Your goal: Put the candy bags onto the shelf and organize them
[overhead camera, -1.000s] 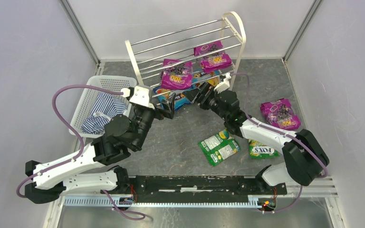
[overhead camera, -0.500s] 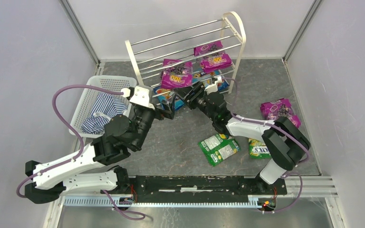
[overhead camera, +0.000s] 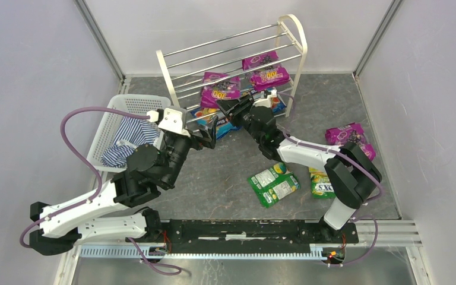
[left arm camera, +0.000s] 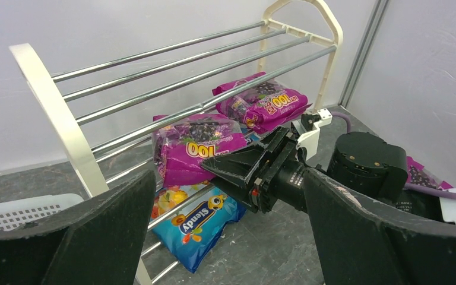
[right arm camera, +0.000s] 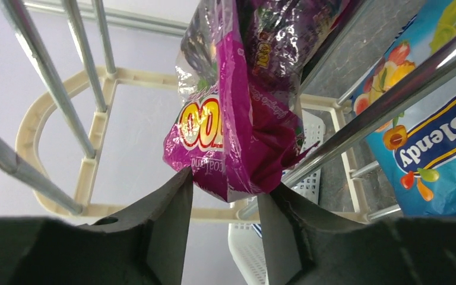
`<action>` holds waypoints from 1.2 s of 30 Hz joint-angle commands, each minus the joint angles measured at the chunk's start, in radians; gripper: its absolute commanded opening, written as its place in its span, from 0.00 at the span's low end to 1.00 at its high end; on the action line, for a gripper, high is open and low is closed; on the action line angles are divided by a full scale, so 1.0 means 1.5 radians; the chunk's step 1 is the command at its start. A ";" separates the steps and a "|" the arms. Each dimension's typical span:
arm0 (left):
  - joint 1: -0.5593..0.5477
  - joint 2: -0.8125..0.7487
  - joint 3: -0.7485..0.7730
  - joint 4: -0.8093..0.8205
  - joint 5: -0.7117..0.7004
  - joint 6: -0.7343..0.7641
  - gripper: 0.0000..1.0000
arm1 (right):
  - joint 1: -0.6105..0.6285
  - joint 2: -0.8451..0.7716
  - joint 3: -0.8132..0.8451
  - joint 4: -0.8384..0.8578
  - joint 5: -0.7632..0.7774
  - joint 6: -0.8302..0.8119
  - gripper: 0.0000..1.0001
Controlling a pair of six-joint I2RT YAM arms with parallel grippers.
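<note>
The shelf (overhead camera: pixel 169 77) stands at the back with two magenta candy bags (overhead camera: pixel 218 90) (overhead camera: pixel 266 70) on its rods. My right gripper (right arm camera: pixel 227 184) (overhead camera: pixel 228 107) reaches in from below, and both its fingertips press the bottom edge of the left magenta bag (right arm camera: pixel 231 130) (left arm camera: pixel 196 142). A blue Slendy bag (left arm camera: pixel 199 222) (right arm camera: pixel 433 148) lies on the lowest rods. My left gripper (left arm camera: pixel 228 196) (overhead camera: pixel 209 135) hangs wide open and holds nothing, just in front of the shelf and facing the right gripper. On the floor lie two green-yellow bags (overhead camera: pixel 273 184) (overhead camera: pixel 320 183) and another magenta bag (overhead camera: pixel 347 135).
A white lattice basket (overhead camera: pixel 119 110) holding a blue-and-white striped cloth (overhead camera: pixel 129 139) sits left of the shelf, close behind my left arm. Grey walls close in the floor on three sides. The shelf's chrome rods (right arm camera: pixel 380 113) run right beside the right gripper's fingers.
My right gripper has moved left and up under the shelf and narrowed its jaws round the left magenta bag, which has shifted slightly up the rods. The left arm has barely moved.
</note>
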 commanded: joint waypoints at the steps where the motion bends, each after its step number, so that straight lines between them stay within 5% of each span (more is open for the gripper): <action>1: 0.001 -0.008 0.007 0.018 -0.002 0.008 1.00 | 0.000 0.011 0.061 -0.049 0.079 0.002 0.45; 8: 0.001 -0.007 0.007 0.018 0.000 0.006 1.00 | -0.021 0.019 0.088 -0.076 0.091 -0.086 0.13; 13: 0.001 -0.005 0.007 0.018 0.001 0.007 1.00 | -0.046 0.021 0.094 -0.073 0.069 -0.147 0.02; 19: 0.001 0.000 0.007 0.017 0.003 0.006 1.00 | -0.070 0.033 0.133 -0.090 0.035 -0.214 0.00; 29: 0.001 0.006 0.007 0.015 0.006 0.003 1.00 | -0.120 0.106 0.195 -0.065 -0.171 -0.242 0.00; 36: 0.001 0.009 0.008 0.014 0.006 0.002 1.00 | -0.131 0.076 0.146 -0.060 -0.165 -0.235 0.08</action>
